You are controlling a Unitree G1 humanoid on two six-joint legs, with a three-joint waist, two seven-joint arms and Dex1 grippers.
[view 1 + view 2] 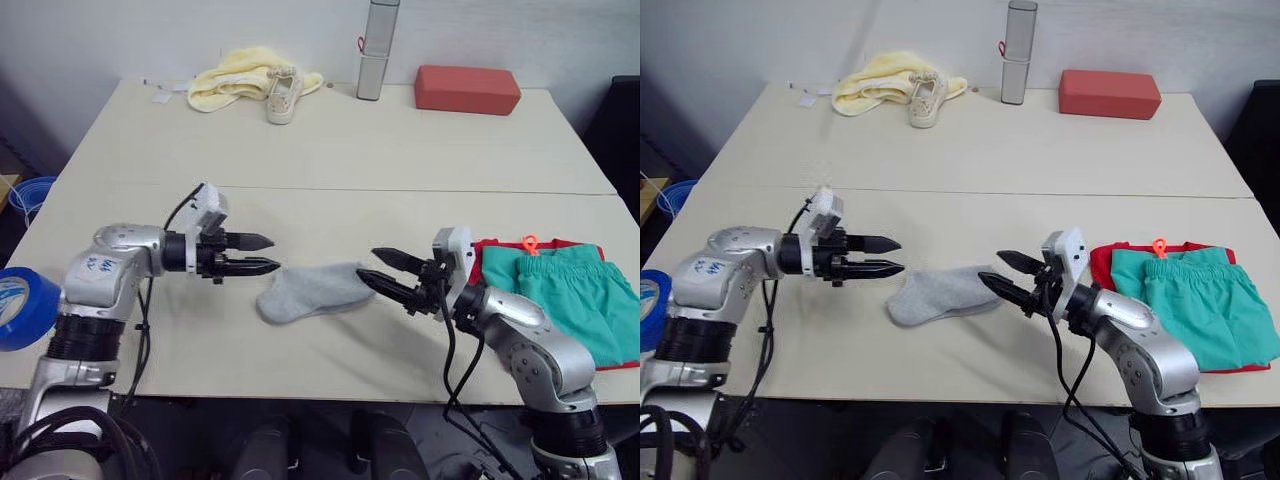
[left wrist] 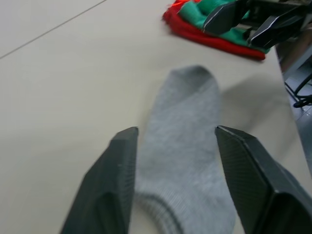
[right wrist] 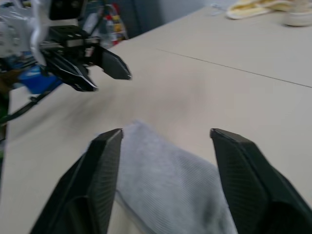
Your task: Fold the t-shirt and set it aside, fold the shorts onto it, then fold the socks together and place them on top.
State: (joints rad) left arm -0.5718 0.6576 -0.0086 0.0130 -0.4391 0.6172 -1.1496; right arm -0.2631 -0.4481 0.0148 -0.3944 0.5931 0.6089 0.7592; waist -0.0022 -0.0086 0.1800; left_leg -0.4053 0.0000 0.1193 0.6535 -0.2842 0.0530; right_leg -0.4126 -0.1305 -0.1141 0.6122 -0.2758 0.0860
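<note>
The light grey socks [image 1: 308, 291] lie flat as one bundle on the table near its front edge, between my two grippers. My left gripper [image 1: 265, 253] hovers open just left of the cuff end, fingers pointing right. Open as well, my right gripper [image 1: 378, 268] has its fingertips at the socks' other end. At the right, the teal-green shorts [image 1: 575, 296] with an orange drawstring rest folded on the red t-shirt [image 1: 490, 252], whose edge peeks out beneath. The left wrist view has the socks [image 2: 187, 146] between its fingers.
A pale yellow cloth [image 1: 238, 78] and an off-white sneaker [image 1: 283, 96] sit at the far edge, beside a silver cylinder [image 1: 373, 50] and a red block [image 1: 467, 89]. A blue tape roll [image 1: 18, 308] sits on the front left corner of the table [image 1: 350, 150].
</note>
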